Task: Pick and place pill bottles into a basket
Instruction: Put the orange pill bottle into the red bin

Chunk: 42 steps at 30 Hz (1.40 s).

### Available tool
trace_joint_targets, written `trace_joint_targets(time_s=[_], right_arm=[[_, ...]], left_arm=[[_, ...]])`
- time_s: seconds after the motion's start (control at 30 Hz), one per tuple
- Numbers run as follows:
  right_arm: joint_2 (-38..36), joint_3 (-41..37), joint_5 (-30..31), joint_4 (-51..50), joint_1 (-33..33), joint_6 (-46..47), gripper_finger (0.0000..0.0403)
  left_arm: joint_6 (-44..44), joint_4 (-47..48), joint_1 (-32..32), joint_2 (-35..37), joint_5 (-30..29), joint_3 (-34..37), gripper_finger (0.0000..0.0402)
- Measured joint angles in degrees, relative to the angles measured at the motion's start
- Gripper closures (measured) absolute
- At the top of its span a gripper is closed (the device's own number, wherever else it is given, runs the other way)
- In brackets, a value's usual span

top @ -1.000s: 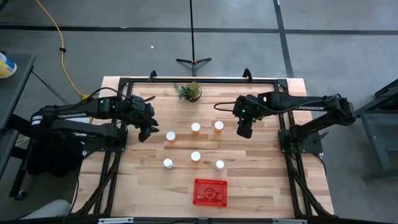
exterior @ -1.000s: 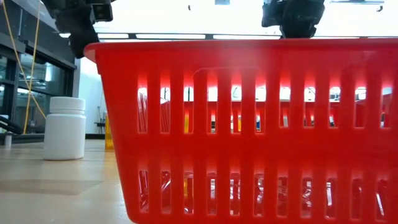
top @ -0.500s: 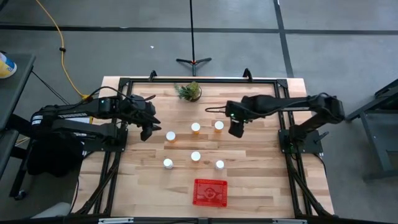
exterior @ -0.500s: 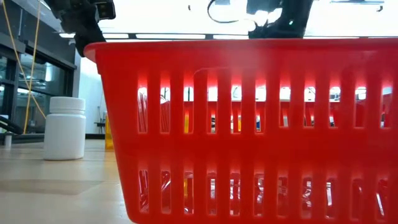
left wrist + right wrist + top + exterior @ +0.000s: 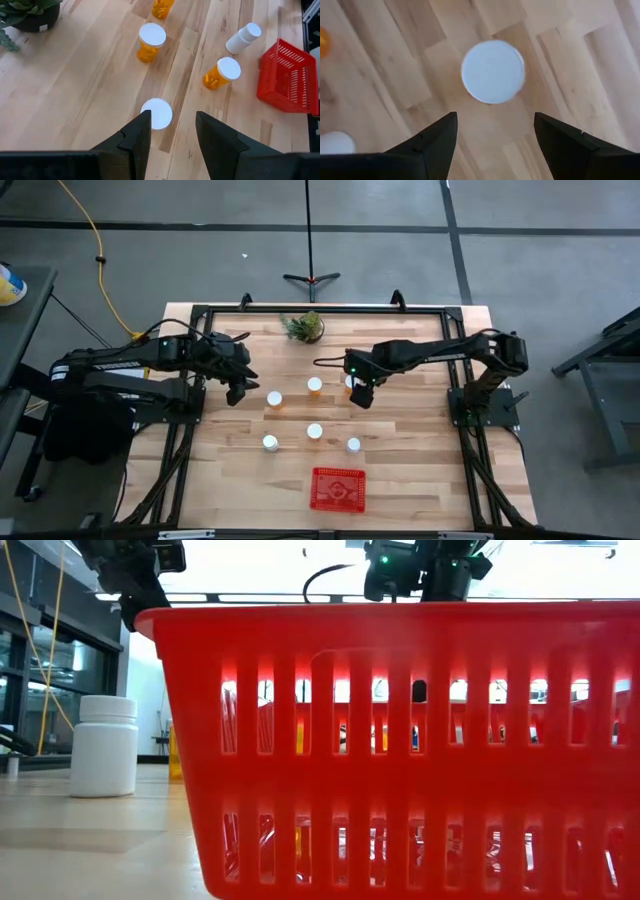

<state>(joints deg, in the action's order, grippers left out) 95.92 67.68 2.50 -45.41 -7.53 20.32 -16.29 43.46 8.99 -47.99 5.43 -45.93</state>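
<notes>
The right pincer point(image 5: 361, 393) hangs with its fingers spread apart directly above 1 pill bottle point(image 5: 492, 71), whose white cap sits just ahead of the gap between the fingertips, while the red basket point(image 5: 338, 489) lies well apart from it near the counter's point(image 5: 420, 470) front edge. The left pincer point(image 5: 236, 391) is also spread apart, with another bottle point(image 5: 156, 113) just beyond its fingertips. 4 more bottles point(image 5: 314, 431) stand on the counter between the 2 pincers and the basket.
</notes>
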Motion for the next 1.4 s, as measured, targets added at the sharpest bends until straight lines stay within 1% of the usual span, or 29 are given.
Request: trace_joint_targets(time_s=[0.13, 0.37, 0.57, 0.77, 1.0, 1.1, 1.27, 1.4], right_arm=[[0.0, 0.7, -2.5, 1.0, -0.9, 0.2, 0.0148], [0.0, 1.0, -3.9, 3.8, -3.2, -2.2, 0.0148], [0.0, 1.0, -2.0, 4.0, -3.9, -2.2, 0.0148], [0.0, 1.0, -3.2, 4.2, -4.7, 3.3, 0.0148], [0.0, 1.0, -7.5, 6.4, -5.2, 2.2, 0.0146], [0.0, 1.0, -7.5, 7.4, -5.2, 2.3, 0.0131], [0.0, 1.0, -7.1, 7.4, -5.3, 3.4, 0.0090], [0.5, 1.0, -5.5, 7.4, -5.2, 3.5, 0.0064]], left_arm=[[0.0, 0.0, 0.0, 0.0, 0.0, 0.0, 0.0211], [-0.1, 0.0, 0.0, 0.0, 2.0, 0.0, 0.0211], [-0.1, 0.0, 0.0, 0.0, 2.0, 0.0, 0.0211], [-0.1, 0.0, 0.0, 0.0, 2.0, 0.0, 0.0211], [-0.1, 0.0, 0.0, 0.0, 2.0, 0.0, 0.0211], [-0.1, 0.0, 0.0, 0.0, 2.0, 0.0, 0.0211], [-0.1, 0.0, 0.0, 0.0, 2.1, 0.0, 0.0211], [-0.1, 0.0, 0.0, 0.0, 2.1, 0.0, 0.0211]])
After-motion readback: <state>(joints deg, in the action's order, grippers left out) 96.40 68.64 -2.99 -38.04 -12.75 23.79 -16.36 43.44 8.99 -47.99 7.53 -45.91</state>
